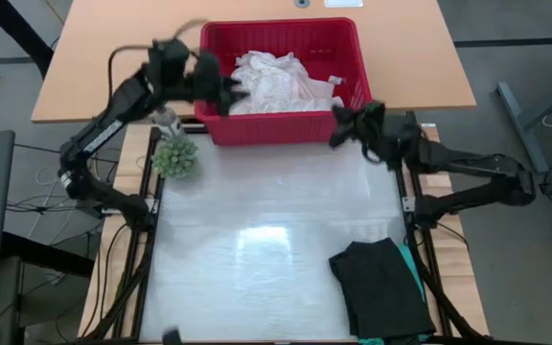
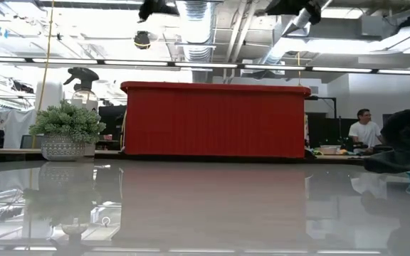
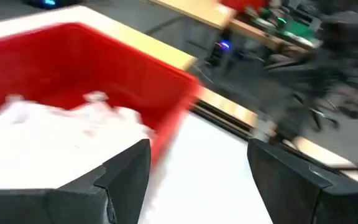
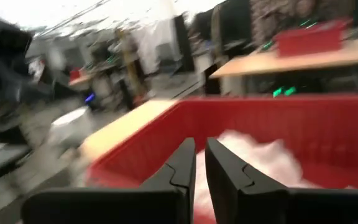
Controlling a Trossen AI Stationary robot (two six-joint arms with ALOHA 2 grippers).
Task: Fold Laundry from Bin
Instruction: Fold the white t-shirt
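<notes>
The red bin (image 1: 281, 81) stands at the far edge of the work surface, with white laundry (image 1: 278, 81) heaped inside it. A folded black garment (image 1: 381, 287) lies flat at the near right, and a teal edge (image 1: 414, 273) shows beneath it. My left gripper (image 3: 197, 180) hovers open above the bin's near left corner (image 1: 220, 91) and holds nothing. My right gripper (image 4: 201, 168) is shut and empty, up in the air beside the bin's near right corner (image 1: 341, 127), pointing toward the bin. In the low view only the bin's front wall (image 2: 216, 119) shows; its contents are hidden.
A small potted plant (image 1: 175, 156) stands left of the bin, with a spray bottle (image 2: 84, 85) behind it. The glossy white work surface (image 1: 266, 230) stretches from the bin to the near edge. People sit in the room beyond the table (image 2: 365, 128).
</notes>
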